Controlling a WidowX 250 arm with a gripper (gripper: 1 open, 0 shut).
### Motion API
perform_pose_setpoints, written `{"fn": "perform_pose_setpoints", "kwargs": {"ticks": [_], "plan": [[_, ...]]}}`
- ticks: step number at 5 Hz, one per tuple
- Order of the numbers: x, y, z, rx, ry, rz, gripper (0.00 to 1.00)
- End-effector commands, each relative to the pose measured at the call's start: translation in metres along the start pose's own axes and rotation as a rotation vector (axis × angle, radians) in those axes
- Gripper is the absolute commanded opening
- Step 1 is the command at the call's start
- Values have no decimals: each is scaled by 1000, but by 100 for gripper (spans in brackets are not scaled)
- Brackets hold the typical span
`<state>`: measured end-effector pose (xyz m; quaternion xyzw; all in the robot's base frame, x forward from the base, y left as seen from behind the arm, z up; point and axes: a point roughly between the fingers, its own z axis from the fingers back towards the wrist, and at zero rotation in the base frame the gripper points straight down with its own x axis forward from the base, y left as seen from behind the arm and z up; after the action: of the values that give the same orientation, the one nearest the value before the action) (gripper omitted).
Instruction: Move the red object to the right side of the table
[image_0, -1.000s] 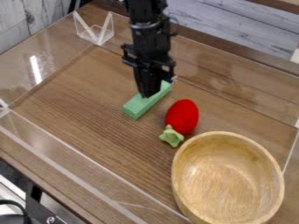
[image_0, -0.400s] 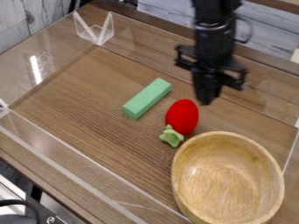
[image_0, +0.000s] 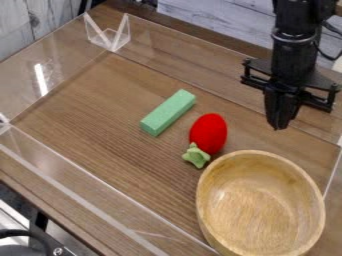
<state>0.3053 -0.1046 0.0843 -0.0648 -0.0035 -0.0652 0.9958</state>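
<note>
The red object (image_0: 207, 131), a matte strawberry-shaped toy with a green leafy cap (image_0: 198, 154) at its near end, lies on the wood-grain table (image_0: 94, 115) just beyond the bowl. My gripper (image_0: 282, 124) points straight down to the right of the strawberry, well apart from it, over the table's right part. Its black fingers are shut together and hold nothing.
A light green rectangular block (image_0: 167, 112) lies left of the strawberry. A round wooden bowl (image_0: 261, 209) fills the near right corner. Low clear acrylic walls (image_0: 80, 175) border the tabletop, and a clear stand (image_0: 107, 33) sits at the far left.
The gripper has travelled to the right, from over the green block past the strawberry to the table's right part. It stayed shut. The strawberry and block have not moved.
</note>
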Motion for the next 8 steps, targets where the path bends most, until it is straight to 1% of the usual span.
{"fn": "perform_pose_setpoints", "kwargs": {"ticks": [1, 2, 3, 5, 7, 8], "plan": [[4, -4, 6, -10, -34, -14, 0], [11, -3, -3, -13, -18, -44, 0], [20, -3, -13, -17, -9, -76, 0], [24, -2, -11, -18, -7, 18, 0], [35, 7, -19, -16, 2, 80, 0], [40, 14, -25, -16, 9, 89, 100]]}}
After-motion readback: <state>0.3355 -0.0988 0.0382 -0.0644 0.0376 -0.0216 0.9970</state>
